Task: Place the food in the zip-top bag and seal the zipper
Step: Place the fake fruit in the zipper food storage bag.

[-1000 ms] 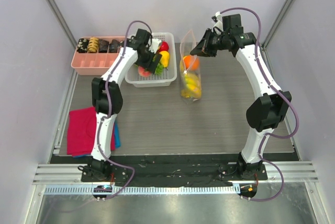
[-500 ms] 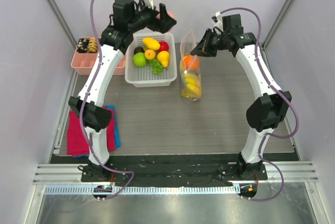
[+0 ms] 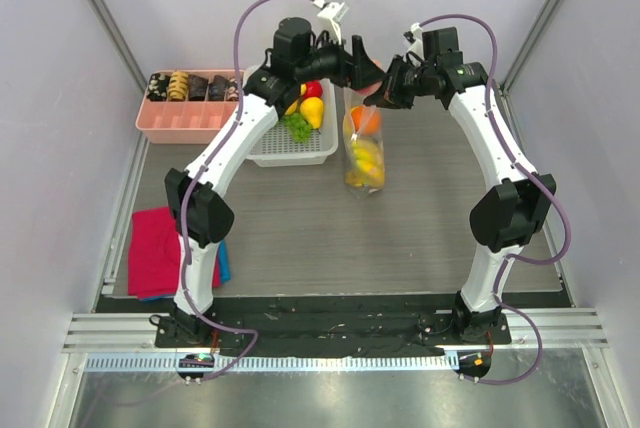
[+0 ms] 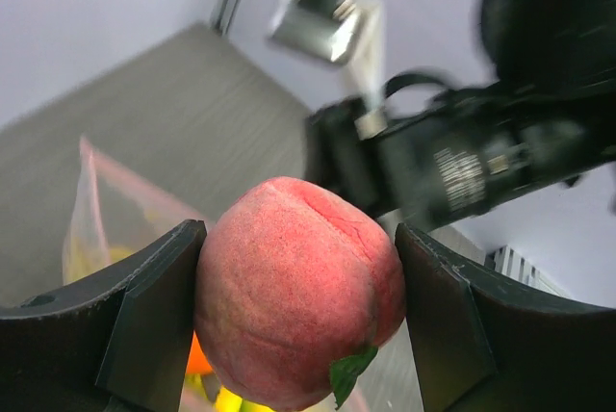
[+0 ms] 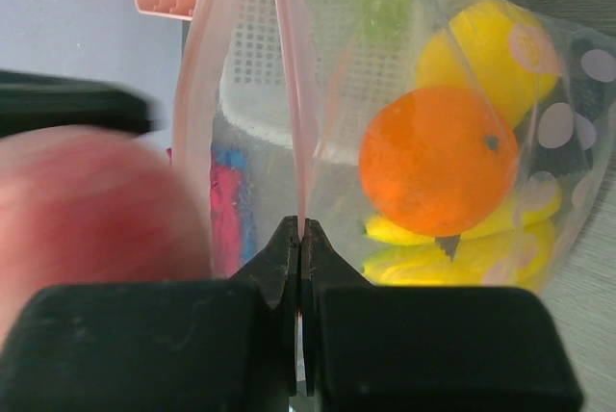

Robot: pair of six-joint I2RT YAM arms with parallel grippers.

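**Peach poised over the bag mouth**

Your left gripper point(image 3: 366, 70) is clamping the pink peach point(image 4: 298, 306) between both fingers, hanging just over the mouth of the zip-top bag point(image 3: 362, 148). Your right gripper point(image 5: 299, 237) is pinching tight on the zipper point(image 5: 289, 94) strip, holding that edge upright. In its wrist view the peach is showing as a blur at 9 o'clock of the fingertips. Inside the bag, an orange point(image 5: 438, 162) is resting against yellow fruits point(image 5: 452, 258). The white basket point(image 3: 290, 155) is sitting at 9 o'clock of the bag, and the pink divided tray point(image 3: 185, 126) is sitting at 9 o'clock of the basket.

Pink peach point(image 4: 298, 292); clear, white-dotted bag point(image 5: 544, 128)
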